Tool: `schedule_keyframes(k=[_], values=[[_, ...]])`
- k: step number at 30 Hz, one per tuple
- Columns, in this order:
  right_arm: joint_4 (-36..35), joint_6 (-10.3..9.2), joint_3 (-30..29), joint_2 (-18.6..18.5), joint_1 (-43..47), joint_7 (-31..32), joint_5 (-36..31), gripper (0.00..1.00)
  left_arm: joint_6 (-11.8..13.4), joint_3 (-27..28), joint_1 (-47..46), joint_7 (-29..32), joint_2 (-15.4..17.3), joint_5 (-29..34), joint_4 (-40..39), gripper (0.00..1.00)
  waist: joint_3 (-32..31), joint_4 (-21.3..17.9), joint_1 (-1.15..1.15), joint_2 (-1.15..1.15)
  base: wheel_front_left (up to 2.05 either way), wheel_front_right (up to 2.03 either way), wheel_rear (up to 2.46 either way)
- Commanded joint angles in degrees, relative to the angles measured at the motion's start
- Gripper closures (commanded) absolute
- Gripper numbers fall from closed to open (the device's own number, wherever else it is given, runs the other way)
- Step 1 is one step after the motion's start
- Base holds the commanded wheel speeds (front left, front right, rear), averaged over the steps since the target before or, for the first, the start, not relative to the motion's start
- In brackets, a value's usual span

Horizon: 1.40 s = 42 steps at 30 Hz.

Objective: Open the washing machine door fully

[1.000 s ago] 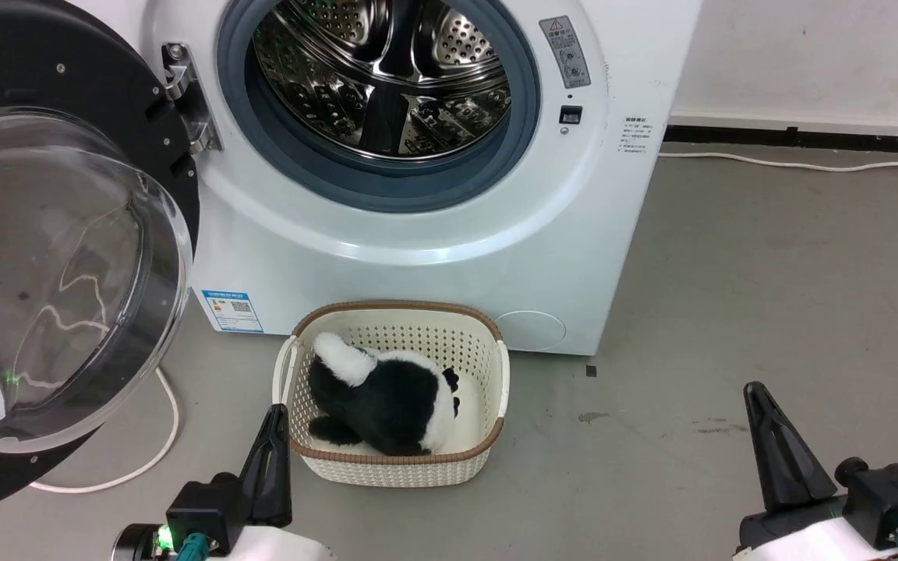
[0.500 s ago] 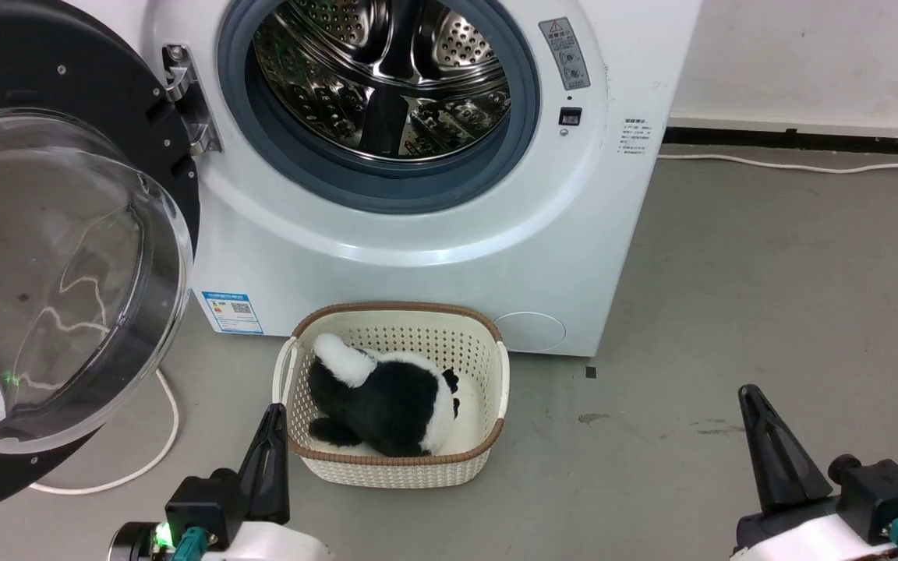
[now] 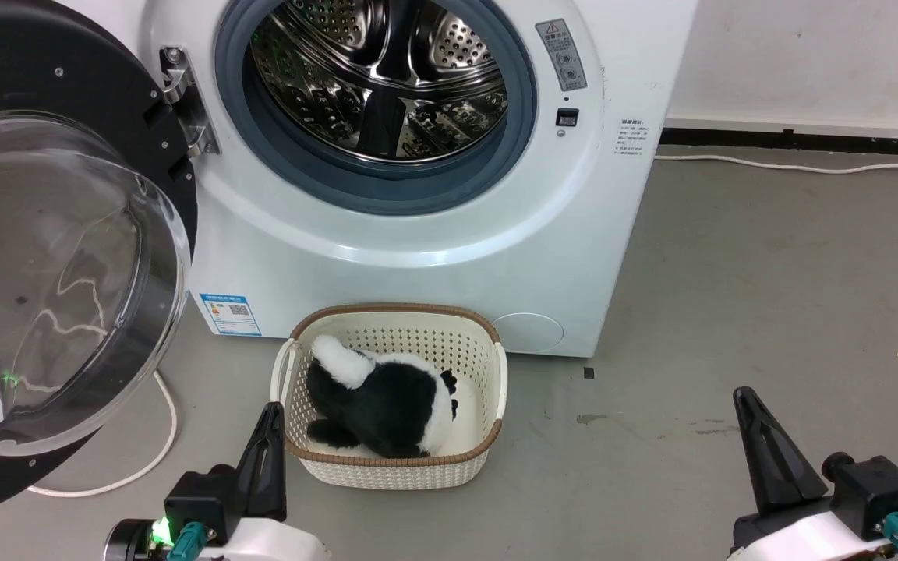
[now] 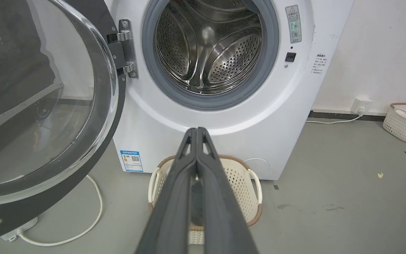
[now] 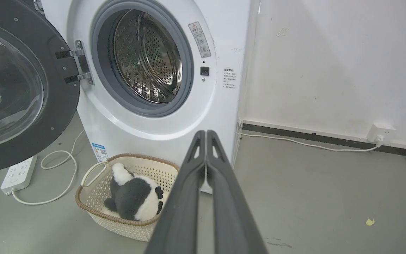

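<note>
Both were clenched: left end effector (image 4: 196, 131), right end effector (image 5: 206, 132). Cream perforated plastic basket (image 3: 394, 470) held black-and-white plush toy (image 3: 387, 409); glossy black round washing machine door (image 3: 51, 257) stood open.

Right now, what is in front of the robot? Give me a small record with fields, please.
Machine: big white front-loading washing machine, steel drum looks empty
Door: large round glossy black door with bulging glass window, wide open at the robot's left, drum opening uncovered
Basket: cream perforated plastic basket on the grey floor in front of the machine
Inside basket: black-and-white plush toy
Left jaws: shut, holding nothing
Right jaws: shut, holding nothing
</note>
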Motion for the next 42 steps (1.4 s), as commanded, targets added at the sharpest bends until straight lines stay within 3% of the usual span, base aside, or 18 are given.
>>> schedule_keyframes(k=[1,42], values=[[-0.31,-0.01,0.09,0.09,-0.51,0.57,-0.56,1.0,-0.21,0.37,-0.25,0.54,0.04,0.56,-0.48,1.0,-0.03,-0.05,0.0,0.0,0.0,0.0,0.0],[-0.81,-0.03,0.92,0.19,-1.22,5.5,-1.45,1.0,-0.97,2.05,-0.55,5.45,0.03,2.94,-2.79,1.0,-0.43,-0.71,0.0,0.0,0.0,0.0,0.0]])
